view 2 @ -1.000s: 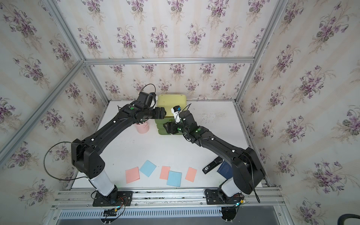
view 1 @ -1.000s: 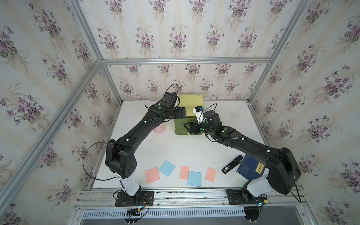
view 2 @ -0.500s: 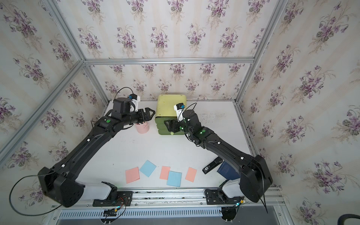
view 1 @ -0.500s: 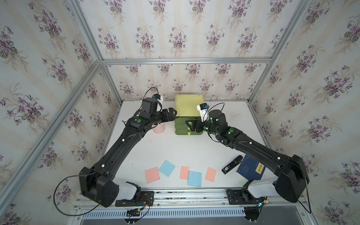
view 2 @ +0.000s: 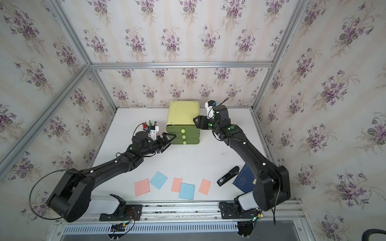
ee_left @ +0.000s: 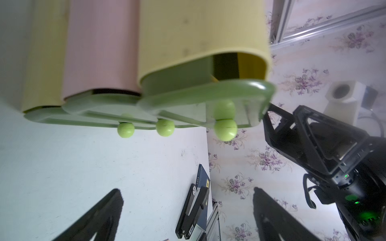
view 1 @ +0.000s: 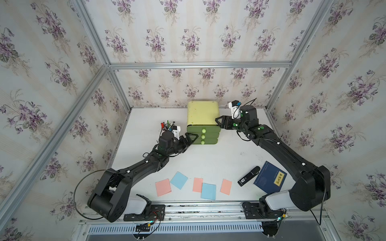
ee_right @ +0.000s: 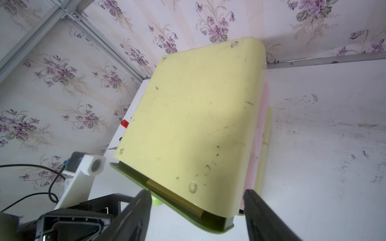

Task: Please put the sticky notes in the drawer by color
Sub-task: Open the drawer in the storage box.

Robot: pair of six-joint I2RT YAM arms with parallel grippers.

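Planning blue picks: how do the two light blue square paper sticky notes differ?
The left light blue paper sticky note is turned cornerwise; the right light blue paper sticky note sits nearly square to the front edge of the white table. The right one overlaps the middle salmon pink sticky note; the left one shows no clear overlap. The right one lies nearer that edge. Both lie flat, same colour.

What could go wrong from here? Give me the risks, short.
Top drawer sits ajar: the right gripper, fingers open at the chest corner, might shove the chest rather than the drawer. A blue note overlaps a pink note: lifting one may drag both, mixing colours.
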